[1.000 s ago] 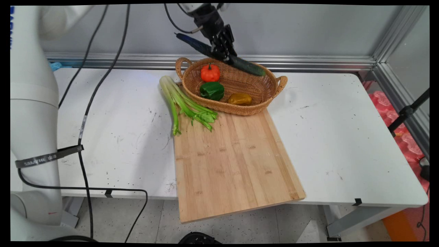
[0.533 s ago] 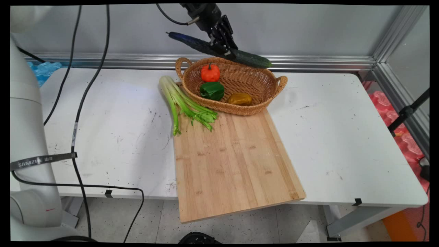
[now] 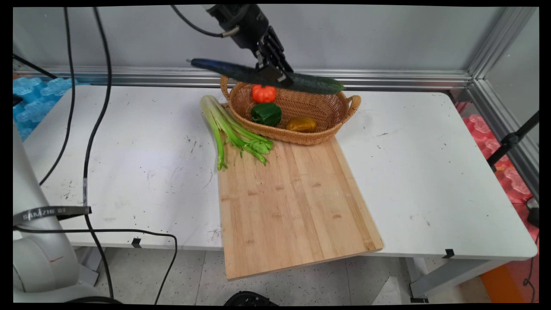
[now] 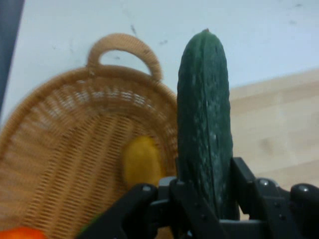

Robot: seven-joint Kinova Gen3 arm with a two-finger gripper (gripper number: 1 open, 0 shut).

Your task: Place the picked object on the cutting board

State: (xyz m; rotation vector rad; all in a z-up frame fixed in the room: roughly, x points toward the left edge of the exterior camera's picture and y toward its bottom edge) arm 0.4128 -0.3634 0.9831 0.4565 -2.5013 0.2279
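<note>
Since half a second ago we see black two-finger gripper point(image 3: 275, 74) shifted left and higher, long dark green cucumber point(image 3: 267, 77) levelled out. Fingers clamped on cucumber near mid-length. Cucumber airborne above far rim of oval wicker basket point(image 3: 297, 110), long axis near horizontal, left-right. Basket holds small orange pumpkin point(image 3: 264, 93), green bell pepper point(image 3: 266, 113), yellow pepper point(image 3: 301, 124). Pale green celery bunch point(image 3: 228, 129) beside basket, lying partly on bamboo cutting board point(image 3: 292, 202).

White lettering, seemingly "SAMZIE", on a black strap point(image 3: 51, 212) around the arm's lower link.
</note>
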